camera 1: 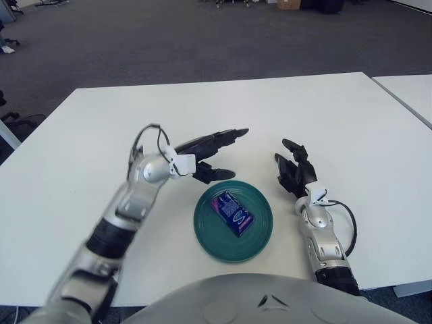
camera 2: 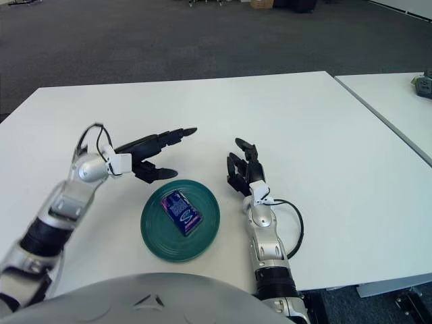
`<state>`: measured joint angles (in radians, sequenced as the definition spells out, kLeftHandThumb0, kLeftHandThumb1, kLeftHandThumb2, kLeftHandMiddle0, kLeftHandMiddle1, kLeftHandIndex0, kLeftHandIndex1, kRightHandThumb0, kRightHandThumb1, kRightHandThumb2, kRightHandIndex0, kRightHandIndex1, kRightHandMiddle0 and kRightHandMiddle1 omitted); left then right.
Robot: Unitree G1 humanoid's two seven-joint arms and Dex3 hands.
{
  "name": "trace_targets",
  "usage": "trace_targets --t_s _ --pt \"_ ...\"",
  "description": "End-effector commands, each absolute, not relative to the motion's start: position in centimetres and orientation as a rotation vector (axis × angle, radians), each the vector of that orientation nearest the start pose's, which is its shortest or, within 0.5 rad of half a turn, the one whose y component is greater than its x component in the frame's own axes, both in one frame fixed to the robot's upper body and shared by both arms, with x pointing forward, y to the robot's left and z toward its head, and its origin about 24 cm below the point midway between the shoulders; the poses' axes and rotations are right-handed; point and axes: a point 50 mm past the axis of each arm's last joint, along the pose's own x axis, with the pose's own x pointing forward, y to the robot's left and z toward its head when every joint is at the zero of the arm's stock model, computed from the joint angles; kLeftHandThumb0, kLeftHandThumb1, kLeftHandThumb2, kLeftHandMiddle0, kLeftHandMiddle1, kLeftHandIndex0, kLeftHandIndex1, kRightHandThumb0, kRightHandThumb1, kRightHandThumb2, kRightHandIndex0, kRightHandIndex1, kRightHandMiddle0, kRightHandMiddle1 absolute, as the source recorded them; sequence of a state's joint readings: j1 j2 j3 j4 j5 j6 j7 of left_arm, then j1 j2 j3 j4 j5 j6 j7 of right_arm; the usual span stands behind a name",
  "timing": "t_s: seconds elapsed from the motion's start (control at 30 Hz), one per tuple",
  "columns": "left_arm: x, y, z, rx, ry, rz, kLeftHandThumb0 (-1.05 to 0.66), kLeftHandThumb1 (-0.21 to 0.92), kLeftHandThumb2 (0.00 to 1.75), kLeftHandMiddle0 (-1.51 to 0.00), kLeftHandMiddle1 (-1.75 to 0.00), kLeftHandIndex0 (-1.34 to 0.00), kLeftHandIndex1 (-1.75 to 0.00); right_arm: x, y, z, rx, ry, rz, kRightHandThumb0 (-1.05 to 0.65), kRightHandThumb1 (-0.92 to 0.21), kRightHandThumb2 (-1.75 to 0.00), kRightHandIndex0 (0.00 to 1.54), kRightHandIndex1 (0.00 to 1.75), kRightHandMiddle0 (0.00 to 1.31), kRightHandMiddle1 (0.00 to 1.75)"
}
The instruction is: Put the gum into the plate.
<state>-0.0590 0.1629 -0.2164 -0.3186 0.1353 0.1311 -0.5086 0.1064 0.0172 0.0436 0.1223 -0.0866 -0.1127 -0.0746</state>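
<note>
A blue pack of gum [camera 1: 231, 213] lies in the middle of the dark green plate [camera 1: 206, 236] near the table's front edge. My left hand [camera 1: 214, 154] hovers above and behind the plate's far left rim, fingers stretched out and holding nothing. My right hand [camera 1: 294, 171] shows to the right of the plate, fingers spread and empty.
The white table [camera 1: 270, 115] stretches away behind the plate. A second white table [camera 1: 412, 91] stands at the right, across a narrow gap. Grey carpet lies beyond.
</note>
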Motion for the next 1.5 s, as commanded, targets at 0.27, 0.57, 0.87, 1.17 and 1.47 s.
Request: trace_targets --t_s 0.27,0.57,0.87,1.17,1.47 --pt "19.4 14.3 5.9 -0.252 -0.009 0.225 -0.88 0.92 0.87 -0.23 -0.03 0.0 -0.57 19.6 -13.7 -1.8 -0.043 0.252 -0.02 -0.56 -0.92 -0.71 0.52 0.01 0.0 0.64" --pt "17.3 16.6 4.1 -0.072 0.086 0.281 -0.86 0.92 0.95 -0.25 -0.02 0.0 -0.6 19.1 -13.6 -1.0 -0.071 0.233 0.023 -0.57 -0.92 -0.78 0.44 0.0 0.0 0.64" --pt "16.5 17.9 1.2 -0.023 0.17 0.304 -0.87 0.92 0.98 -0.26 -0.02 0.0 -0.65 18.6 -13.4 -0.6 -0.074 0.233 0.041 -0.59 -0.92 -0.81 0.41 0.0 0.0 0.63" --pt "15.8 17.0 1.6 0.053 0.195 0.281 -0.87 0.92 0.97 -0.24 0.0 0.0 -0.64 18.2 -13.8 -0.6 -0.083 0.265 0.044 -0.6 -0.92 -0.82 0.4 0.0 0.0 0.63" --pt "15.2 17.5 1.4 0.003 0.208 0.233 -0.84 0.92 0.98 -0.24 0.0 0.0 -0.59 17.9 -14.1 -0.7 -0.09 0.275 0.049 -0.58 -0.92 -0.82 0.4 0.0 0.0 0.63"
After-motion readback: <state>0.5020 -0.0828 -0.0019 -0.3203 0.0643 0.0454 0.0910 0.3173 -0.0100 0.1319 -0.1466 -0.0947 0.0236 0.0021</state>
